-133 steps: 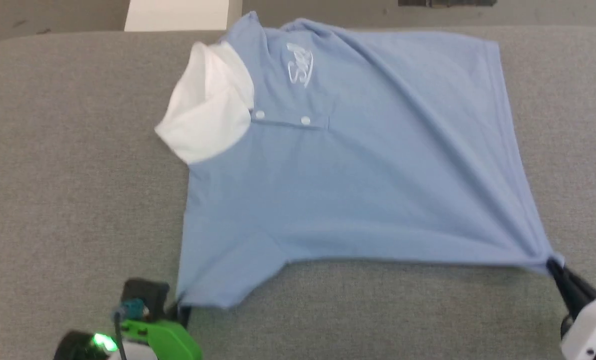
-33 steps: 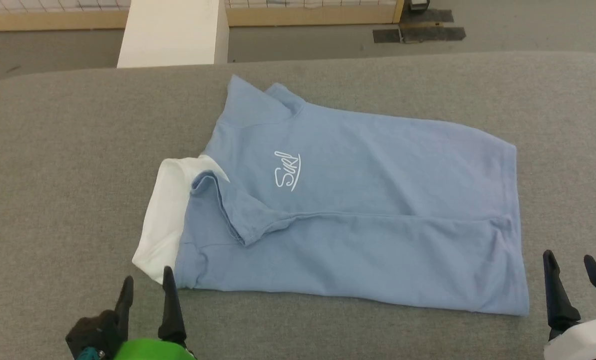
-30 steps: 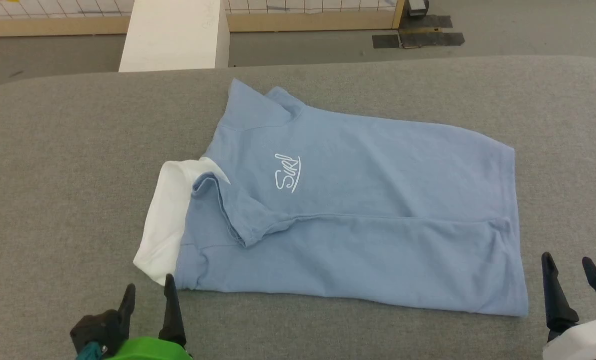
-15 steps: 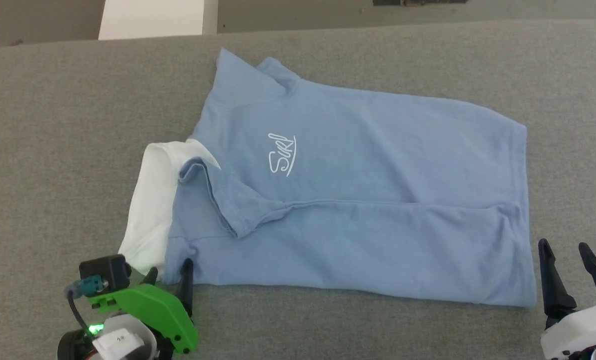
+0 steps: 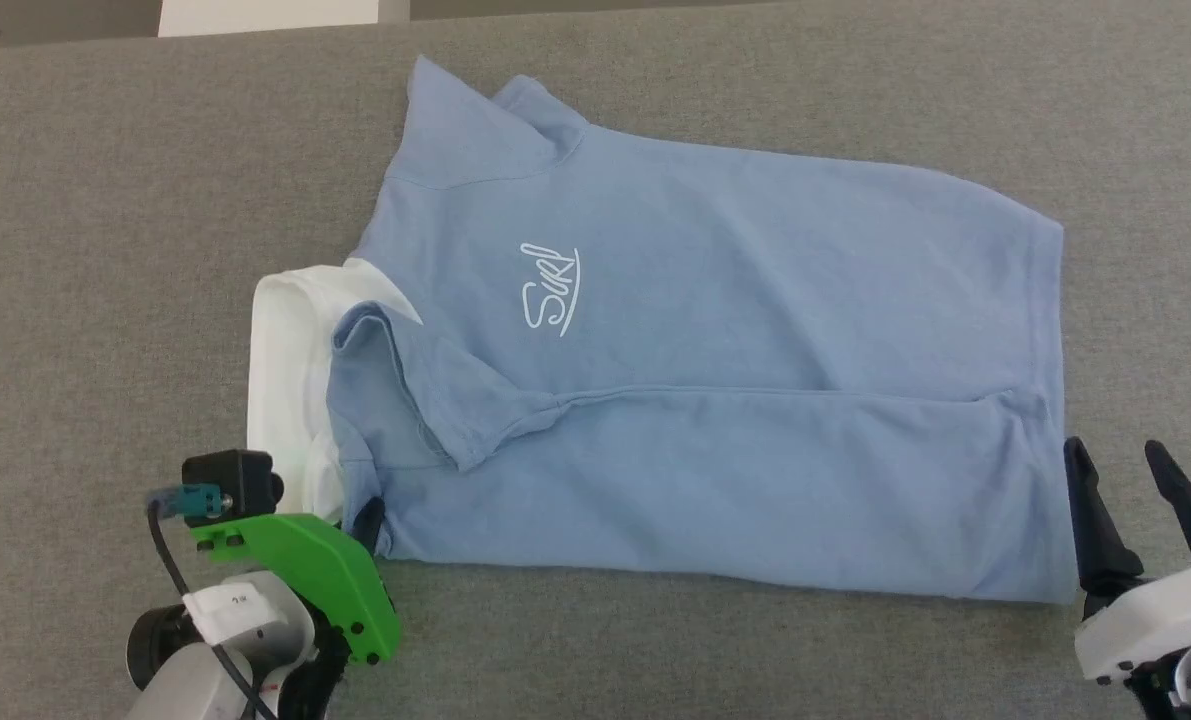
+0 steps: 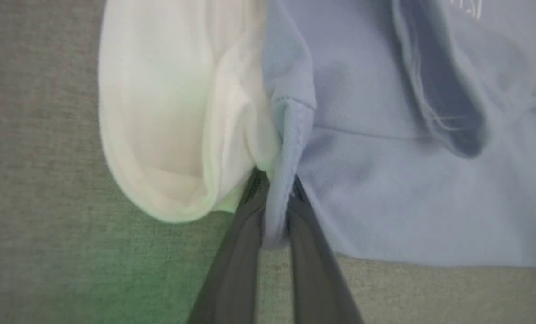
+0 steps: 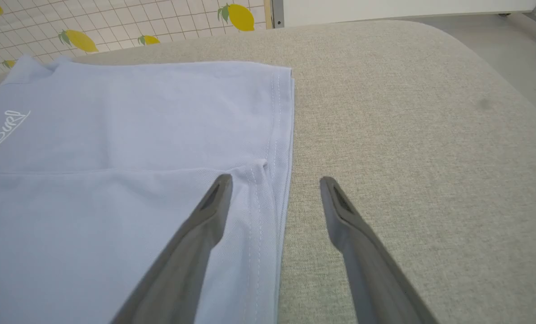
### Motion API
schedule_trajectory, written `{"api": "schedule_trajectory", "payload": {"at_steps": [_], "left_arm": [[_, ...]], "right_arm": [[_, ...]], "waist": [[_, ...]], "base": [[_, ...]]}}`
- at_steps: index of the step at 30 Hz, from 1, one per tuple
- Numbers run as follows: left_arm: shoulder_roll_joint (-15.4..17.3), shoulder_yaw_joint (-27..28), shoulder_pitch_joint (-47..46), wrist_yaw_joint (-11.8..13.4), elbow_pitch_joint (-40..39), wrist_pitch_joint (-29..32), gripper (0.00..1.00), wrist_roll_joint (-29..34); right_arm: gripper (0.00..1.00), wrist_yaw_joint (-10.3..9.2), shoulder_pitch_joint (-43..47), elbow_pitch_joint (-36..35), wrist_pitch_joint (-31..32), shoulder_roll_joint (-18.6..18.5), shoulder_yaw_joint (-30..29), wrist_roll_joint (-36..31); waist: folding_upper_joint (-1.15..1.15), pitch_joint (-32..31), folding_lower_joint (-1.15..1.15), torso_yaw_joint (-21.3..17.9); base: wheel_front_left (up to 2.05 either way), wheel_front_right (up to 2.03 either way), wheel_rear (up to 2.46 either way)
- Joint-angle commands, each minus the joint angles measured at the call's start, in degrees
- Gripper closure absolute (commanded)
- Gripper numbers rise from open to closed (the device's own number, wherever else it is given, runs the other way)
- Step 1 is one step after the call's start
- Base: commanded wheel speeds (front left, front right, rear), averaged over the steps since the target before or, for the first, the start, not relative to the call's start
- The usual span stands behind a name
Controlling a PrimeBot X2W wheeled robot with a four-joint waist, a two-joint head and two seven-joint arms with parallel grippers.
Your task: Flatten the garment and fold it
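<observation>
The garment (image 5: 715, 400), a light blue shirt with white cursive lettering (image 5: 550, 290), lies folded lengthwise on the grey padded table (image 5: 105, 250). A sleeve is turned over on top of it near its left end. My left gripper (image 5: 365, 515) sits at the garment's near left corner. In the left wrist view that gripper (image 6: 274, 180) is shut on a pinched fold of the blue cloth (image 6: 407, 189). My right gripper (image 5: 1112, 448) stands open at the near right corner. In the right wrist view it (image 7: 275, 179) straddles the garment's (image 7: 114, 135) stitched hem, one finger above cloth, one above table.
White cloth (image 5: 290, 380) sticks out from under the shirt's left end, right beside my left fingers (image 6: 245, 211). A white block (image 5: 275, 12) stands beyond the table's far edge. The right wrist view has a lemon-patterned wall (image 7: 114, 22) behind the table's far edge.
The head camera has tilted down. My left gripper moved forward to the garment's near left corner and shut on it. The right gripper edged up to the hem, still open.
</observation>
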Motion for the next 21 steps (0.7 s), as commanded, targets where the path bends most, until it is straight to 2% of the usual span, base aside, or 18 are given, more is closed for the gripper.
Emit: {"api": "schedule_trajectory", "payload": {"at_steps": [1, 6, 14, 21], "left_arm": [[-1.16, -1.27, 0.76, -0.63, 2.24, 0.77, 1.00, -0.99], [-0.86, 1.57, 1.37, -0.25, 0.07, -3.29, 1.00, -0.89], [-0.28, 3.08, 3.19, 0.68, -5.55, -5.90, 1.00, -0.25], [-1.00, 1.98, 2.58, 0.61, -5.96, -5.93, 1.00, 0.02]], "right_arm": [[0.00, -0.09, -1.26, -0.02, 0.24, -0.66, 0.33, 0.32], [0.00, -0.09, -2.09, -0.73, 3.62, -2.63, 0.23, 2.19], [0.00, -0.09, 3.27, -1.92, 23.14, -2.61, -1.53, 6.19], [0.00, -0.09, 4.39, -2.03, 29.15, -0.17, -0.65, 8.24]], "waist": [[0.00, -0.16, 0.00, -0.18], [0.00, -0.60, 0.00, -0.35], [0.00, 0.16, 0.00, 0.66], [0.00, 0.80, 0.00, 1.39]], "base": [[0.00, 0.00, 0.00], [0.00, 0.00, 0.00], [0.00, 0.00, 0.00], [0.00, 0.00, 0.00]]}}
